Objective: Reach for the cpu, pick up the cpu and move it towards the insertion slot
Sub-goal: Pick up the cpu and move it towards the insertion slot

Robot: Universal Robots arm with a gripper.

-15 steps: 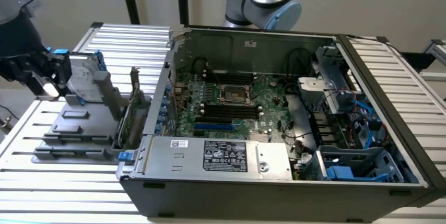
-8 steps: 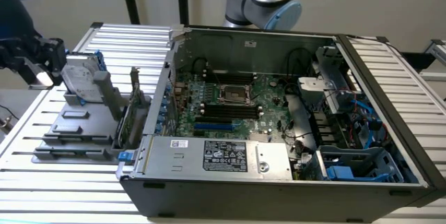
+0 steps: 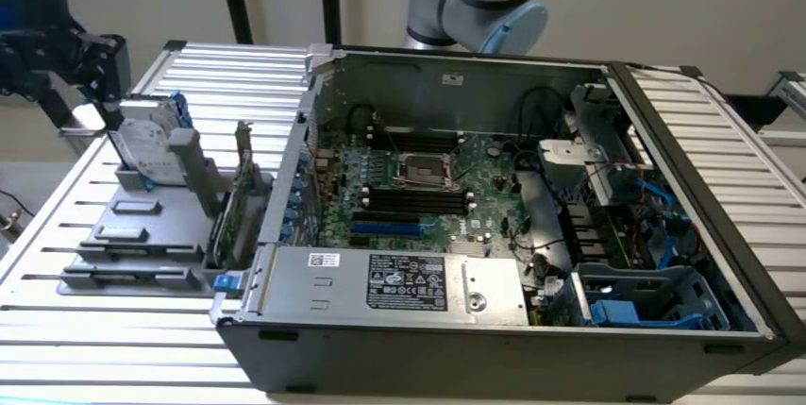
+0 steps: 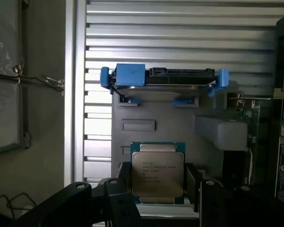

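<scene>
The cpu (image 4: 157,172), a small square chip with a silvery top on a green edge, is held up above the grey holder (image 4: 142,118). My gripper (image 4: 158,202) is closed on it. Its black fingers (image 4: 117,201) stand one to each side of the chip, gripping it. In the exterior view the gripper (image 3: 82,75) hangs over the far left of the table, above the holder (image 3: 132,235). The insertion slot (image 3: 422,171), a shiny metal frame around a dark centre on green board, sits inside the open computer case, well to the exterior view's right of the gripper.
A silver hard drive with blue brackets (image 4: 163,78) stands upright in the holder just beyond the cpu. An expansion card (image 3: 245,188) stands at the holder's edge by the case wall (image 3: 296,169). Black memory slots (image 3: 416,202) flank the socket. The table (image 3: 126,339) is ribbed metal.
</scene>
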